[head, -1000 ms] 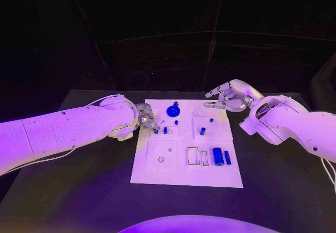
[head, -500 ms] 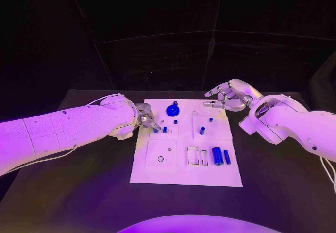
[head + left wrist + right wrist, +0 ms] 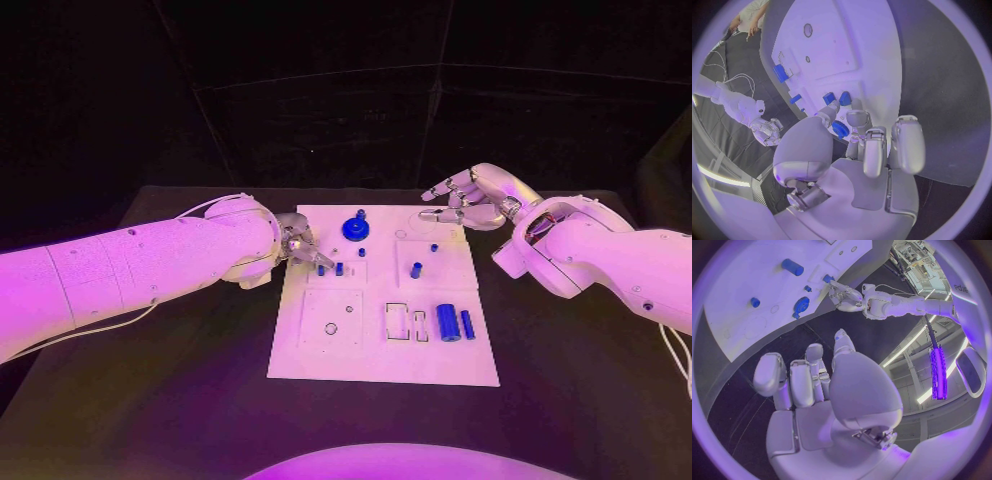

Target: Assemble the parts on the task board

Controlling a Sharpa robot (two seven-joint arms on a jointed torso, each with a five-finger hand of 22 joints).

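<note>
The left hand (image 3: pixel 300 245) hovered over small blue parts near the task board's (image 3: pixel 361 360) left edge; the board lay mid-desk (image 3: pixel 173 400). The right hand (image 3: pixel 469 200) hovered beyond its far right corner, fingers loosely spread, holding nothing.

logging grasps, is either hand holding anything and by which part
The right hand hovers off the white task board with nothing in it. The left hand has fingertips down by small blue parts; whether it grips one cannot be told.

Smooth white arm shells with small dark screws; a thin cable (image 3: pixel 195 208) loops behind the silver left hand (image 3: pixel 300 243).
</note>
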